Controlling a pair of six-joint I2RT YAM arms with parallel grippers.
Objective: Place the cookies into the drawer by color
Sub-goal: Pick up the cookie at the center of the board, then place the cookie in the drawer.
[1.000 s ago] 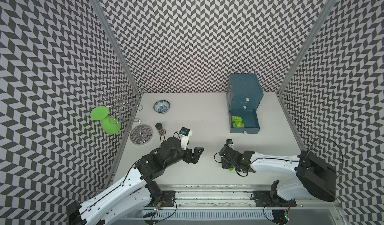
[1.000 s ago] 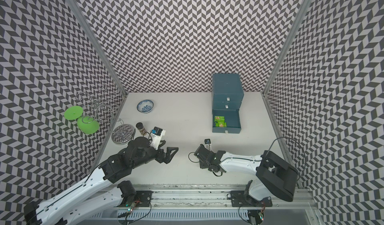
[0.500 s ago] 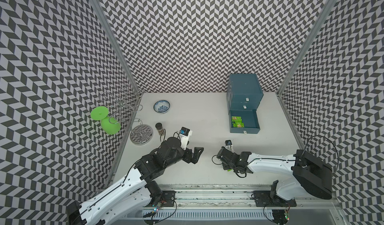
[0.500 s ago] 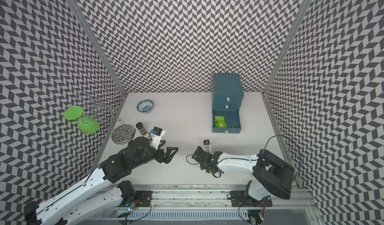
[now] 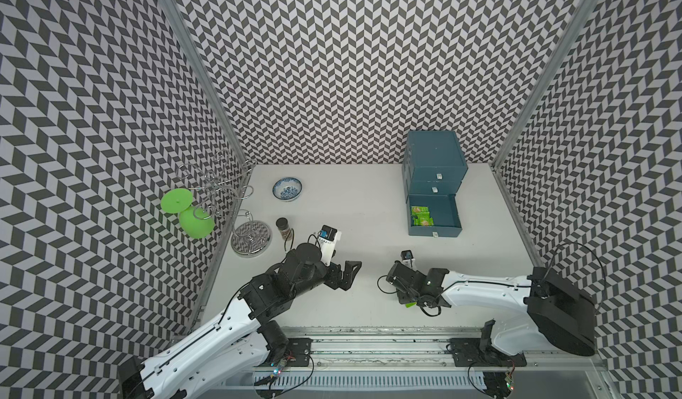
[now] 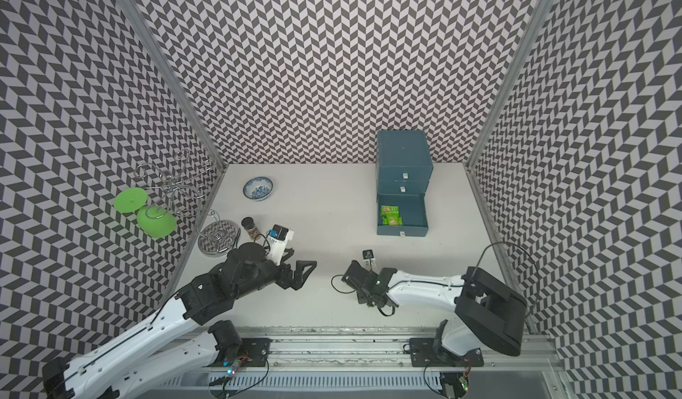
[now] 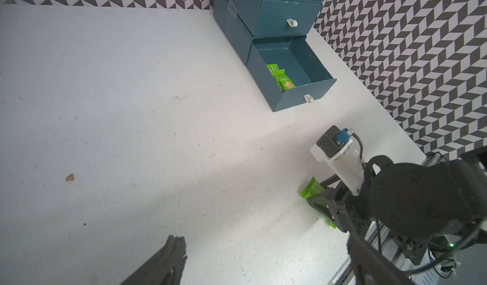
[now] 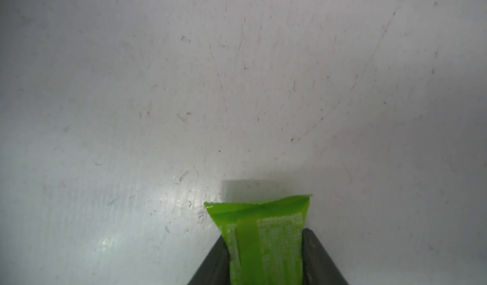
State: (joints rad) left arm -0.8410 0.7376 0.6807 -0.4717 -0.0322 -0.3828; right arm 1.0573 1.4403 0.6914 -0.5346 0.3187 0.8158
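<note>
Chevron walls point(image 5: 332, 65), one white tabletop point(image 5: 369, 201), and one blue cabinet point(image 5: 435, 155) of three drawers, bottom drawer point(image 5: 444, 212) pulled out! Now the left pincer point(image 5: 350, 277) gapes wide, holding nothing; the right pincer point(image 8: 264, 236) clamps one green cookie packet point(image 8: 257, 212) low at the tabletop, well apart from the cabinet. Three more green cookies point(image 5: 422, 216) lie in that open drawer.

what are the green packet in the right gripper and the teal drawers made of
Green packet: thin glossy plastic or foil film, with a crimped sealed end. Teal drawers: thin matte painted sheet, metal or plastic; cannot tell which.
</note>
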